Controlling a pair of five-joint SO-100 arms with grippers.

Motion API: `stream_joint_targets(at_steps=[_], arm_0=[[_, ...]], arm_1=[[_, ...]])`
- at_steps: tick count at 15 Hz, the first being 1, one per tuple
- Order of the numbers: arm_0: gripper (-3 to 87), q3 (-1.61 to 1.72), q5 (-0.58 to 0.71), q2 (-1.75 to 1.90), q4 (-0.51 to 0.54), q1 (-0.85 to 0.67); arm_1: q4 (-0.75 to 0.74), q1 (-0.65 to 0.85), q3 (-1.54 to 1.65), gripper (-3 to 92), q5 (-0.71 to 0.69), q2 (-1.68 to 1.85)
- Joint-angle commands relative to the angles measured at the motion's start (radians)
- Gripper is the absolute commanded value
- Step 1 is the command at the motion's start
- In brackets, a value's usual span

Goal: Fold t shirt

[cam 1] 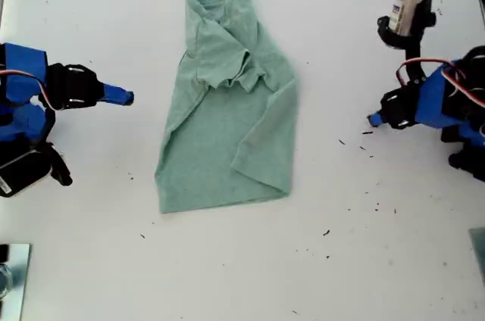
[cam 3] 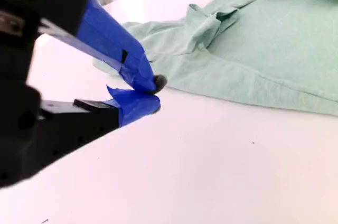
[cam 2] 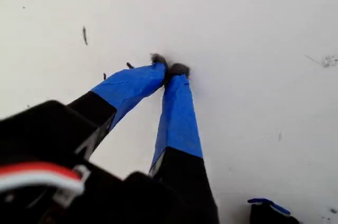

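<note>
Item 1, shirt (cam 1: pixel 227 109): lying flat on the white table (cam 1: pixel 242 275), collar end toward the exterior view's top, hem toward its bottom. It is showing as a broad, partly folded shape rather than a full spread: 1 side panel is lying folded over the body along the length, and 1 sleeve is sitting bunched in a small heap below the collar. I am judging the lengthwise folding as partly done and untidy; the crosswise fold, hem toward collar, is not yet made.

Item 2, my second gripper (cam 3: pixel 150 93): tips pressed together, pinching nothing. It is hovering just above the table, with the shirt (cam 3: pixel 253 49) a short way ahead of its tips and not touching. The wrist view is putting the bunched sleeve and collar end nearest, so I am matching this arm to the one at the exterior view's left (cam 1: pixel 121 97).

Item 3, my first gripper (cam 2: pixel 169 71): tips meeting, holding nothing, pointing down at bare table. No cloth is showing anywhere near it. I am taking it for the arm at the exterior view's right (cam 1: pixel 375 119), well apart from the shirt.

Remaining, as I judge it: flattening the bunched sleeve, squaring the long edges, then the crosswise fold.
</note>
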Motion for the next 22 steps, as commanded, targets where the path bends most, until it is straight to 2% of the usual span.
stream_joint_targets(at_steps=[1, 2, 3, 6, 7, 8, 10, 13, 17, 19, 22], arm_0=[[-0.3, -0.025, -0.011, -0.008, -0.014, 0.015], [-0.3, -0.117, -0.017, -0.057, 0.009, 0.048], [-0.3, -0.291, -0.032, -0.184, 0.097, 0.067], [-0.3, -0.968, -0.077, -0.617, 0.512, 0.166], [-0.3, -1.160, -0.080, -0.735, 0.621, 0.207], [-0.3, -1.299, -0.087, -0.818, 0.675, 0.256], [-0.3, -1.388, -0.112, -0.914, 0.686, 0.325], [15.8, -1.416, -0.150, -0.991, 0.686, 0.391], [20.3, -1.325, -0.183, -1.039, 0.675, 0.428], [20.8, -1.183, -0.216, -1.071, 0.578, 0.463], [20.6, -0.923, -0.281, -1.072, 0.341, 0.502]], arm_1=[[-0.029, 0.071, 0.037, 2.5, -0.048, 0.058], [-0.054, 0.083, 0.055, 2.5, -0.057, 0.046], [-0.092, 0.084, 0.080, 2.5, -0.060, 0.037], [-0.118, 0.092, 0.097, 2.5, -0.060, 0.026], [-0.120, 0.092, 0.100, 2.5, -0.060, 0.026], [-0.123, 0.092, 0.101, 2.5, -0.060, 0.026], [-0.127, 0.086, 0.106, 2.5, -0.055, 0.026], [-0.129, 0.081, 0.109, 2.5, -0.052, 0.028], [-0.130, 0.078, 0.112, 2.5, -0.052, 0.031], [-0.130, 0.072, 0.114, 2.5, -0.049, 0.034], [-0.126, 0.064, 0.120, 2.5, -0.044, 0.055]])
